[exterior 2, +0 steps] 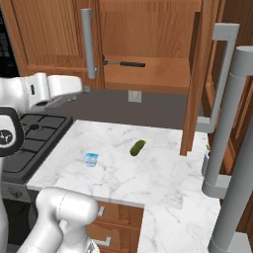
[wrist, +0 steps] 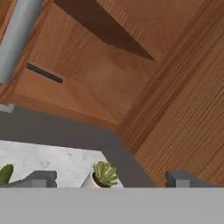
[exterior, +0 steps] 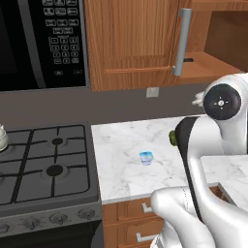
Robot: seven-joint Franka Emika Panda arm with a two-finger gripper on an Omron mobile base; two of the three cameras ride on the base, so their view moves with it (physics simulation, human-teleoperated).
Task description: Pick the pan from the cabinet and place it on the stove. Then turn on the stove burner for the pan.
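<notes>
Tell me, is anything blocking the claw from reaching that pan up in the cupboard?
Nothing visible does. The cabinet door stands open, and the pan's handle pokes out on the bare shelf. The open gripper faces the opening, with only air between.

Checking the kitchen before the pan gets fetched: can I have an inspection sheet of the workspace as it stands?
Surface: white marble counter right of the stove.
Job's things: cabinet open; pan's black handle lies on its shelf, bowl hidden behind the closed door. Burner bare.
Clutter: pickle and small blue cup apart on the counter; potted plant; white kettle on the stove's left edge.
Gripper: open, holding nothing, aimed at the cabinet.
Cables: nothing seen.
Surroundings: microwave above the stove, wall outlet, drawers below.
</notes>
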